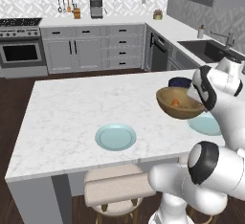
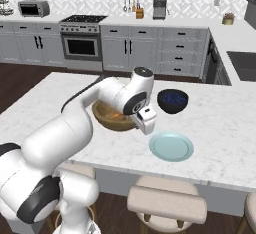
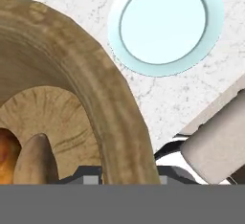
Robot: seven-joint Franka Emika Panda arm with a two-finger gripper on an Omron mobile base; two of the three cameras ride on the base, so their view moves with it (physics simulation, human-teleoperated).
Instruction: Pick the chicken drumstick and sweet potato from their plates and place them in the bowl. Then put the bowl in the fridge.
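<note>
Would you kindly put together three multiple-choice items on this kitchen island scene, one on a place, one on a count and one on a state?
1. Where does the dark blue-black bowl stand?
A. on the stove
B. on the white marble island
C. in the sink

2. How many flat round light-blue plates lie on the island?
A. one
B. two
C. four

3. How is the wide wooden bowl right now?
A. upside down on a stool
B. flat on the floor
C. raised and tilted, its rim in the shut pincer

Answers:
1 B, it sits on the marble beside the arm.
2 B, one plate lies mid-island and another near the arm.
3 C, the left base view shows it tipped above the counter, orange food inside.
</note>
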